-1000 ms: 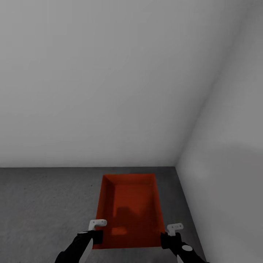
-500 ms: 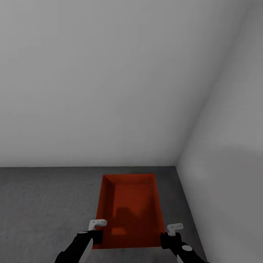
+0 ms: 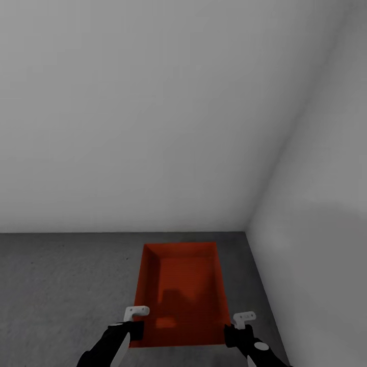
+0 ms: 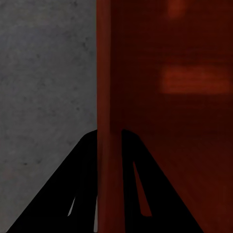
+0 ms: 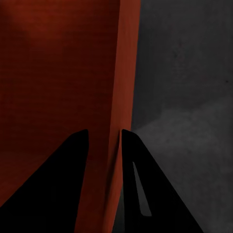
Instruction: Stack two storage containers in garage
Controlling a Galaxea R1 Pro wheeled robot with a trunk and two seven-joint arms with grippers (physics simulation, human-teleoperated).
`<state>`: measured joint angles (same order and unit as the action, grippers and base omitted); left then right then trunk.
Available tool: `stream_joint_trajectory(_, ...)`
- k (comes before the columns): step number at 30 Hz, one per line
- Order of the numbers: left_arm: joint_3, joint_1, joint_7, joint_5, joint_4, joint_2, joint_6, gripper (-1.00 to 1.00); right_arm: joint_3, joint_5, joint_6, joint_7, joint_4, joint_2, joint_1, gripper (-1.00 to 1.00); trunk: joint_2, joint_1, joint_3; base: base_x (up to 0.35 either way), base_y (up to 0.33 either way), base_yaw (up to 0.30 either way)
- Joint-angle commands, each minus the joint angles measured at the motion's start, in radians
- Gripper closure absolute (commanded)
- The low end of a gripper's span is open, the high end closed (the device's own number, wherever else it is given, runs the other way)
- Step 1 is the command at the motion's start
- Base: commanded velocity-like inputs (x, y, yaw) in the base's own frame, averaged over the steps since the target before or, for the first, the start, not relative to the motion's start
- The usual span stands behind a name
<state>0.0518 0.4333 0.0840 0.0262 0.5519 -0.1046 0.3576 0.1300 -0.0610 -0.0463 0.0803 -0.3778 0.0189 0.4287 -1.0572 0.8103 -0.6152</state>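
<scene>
Nothing moved; claws grip container

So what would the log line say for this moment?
place: garage corner | both grippers: left gripper, right gripper pinching red box side walls | box over concrete floor

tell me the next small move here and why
Probably keep both claws closed and ease down. The storage container sits low over the concrete floor in the wall corner, the left claw and right claw each pinching a side wall; whether it touches down I cannot tell, so lower gently first.
</scene>
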Motion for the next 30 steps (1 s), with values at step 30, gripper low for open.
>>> stream_joint_trajectory(30,0.020,0.001,0.005,0.023,0.030,-0.003,0.007,1.00,0.053,-0.011,-0.003,0.004,0.002,0.006,-0.001,1.00,-0.211,0.115,-0.095,0.000,0.000,0.000)
